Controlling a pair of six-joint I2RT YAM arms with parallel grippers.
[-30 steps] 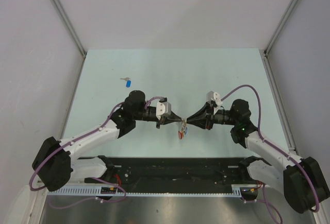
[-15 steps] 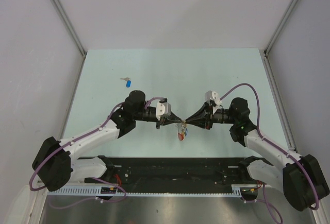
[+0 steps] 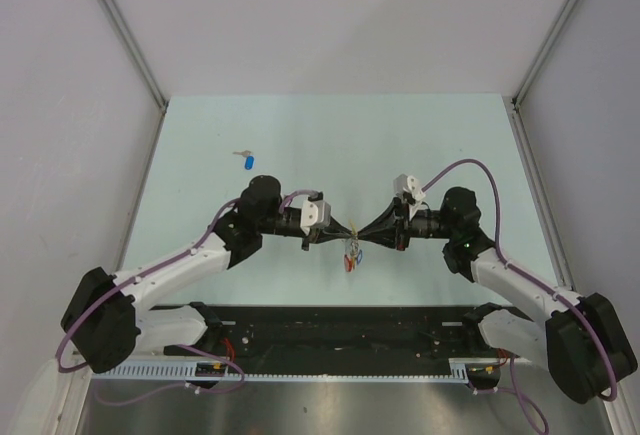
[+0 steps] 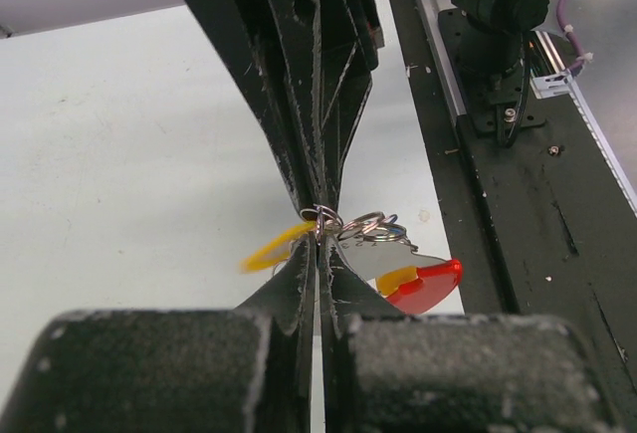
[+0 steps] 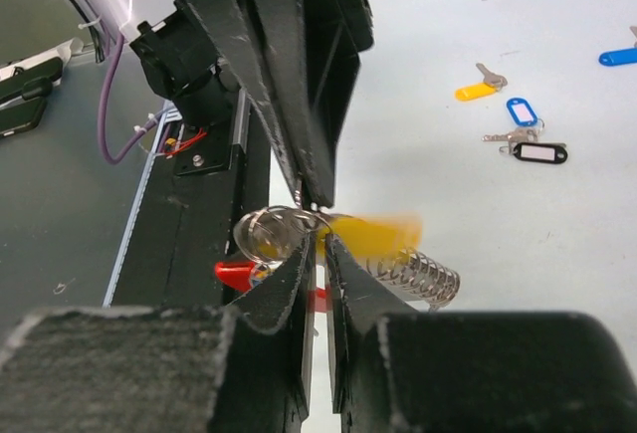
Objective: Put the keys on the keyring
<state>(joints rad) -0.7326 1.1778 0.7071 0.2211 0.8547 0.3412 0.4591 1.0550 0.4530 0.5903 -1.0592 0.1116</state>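
Where the 2 meet tip to tip at frame centre, the left gripper [image 3: 347, 235] is clamped tight on the keyring [image 4: 426, 285], red arc dangling below; the right gripper [image 3: 361, 237], nearly closed, pinches a yellow-tagged key [image 5: 378, 235]. 1 blue-tagged key [image 3: 247, 161] lies upper left on the tabletop [image 3: 400, 145].

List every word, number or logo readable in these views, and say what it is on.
None can be read.
The black key tag has a white label insert, but any writing on it is too small to tell.
The blue-rimmed tag and yellow tag show no legible marks.
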